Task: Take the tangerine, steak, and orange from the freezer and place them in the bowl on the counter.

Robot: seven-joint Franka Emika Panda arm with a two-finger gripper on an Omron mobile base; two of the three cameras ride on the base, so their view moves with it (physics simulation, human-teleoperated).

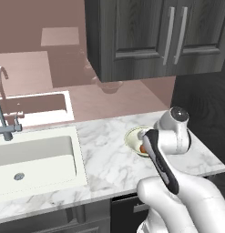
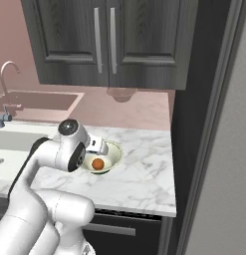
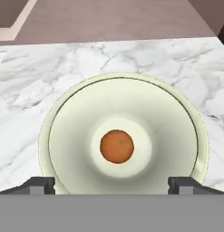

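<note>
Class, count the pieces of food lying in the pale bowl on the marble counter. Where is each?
1. A single round orange fruit sits at the centre of the bowl, under the open gripper. The hand view shows the bowl's floor, so little could be hidden.

Bare counter around bowl

**Orange fruit in the bowl**

A small round orange fruit sits at the centre of the pale cream-green bowl on the marble worktop. Two dark fingers stand wide apart, flanking the bowl's near rim.
</note>
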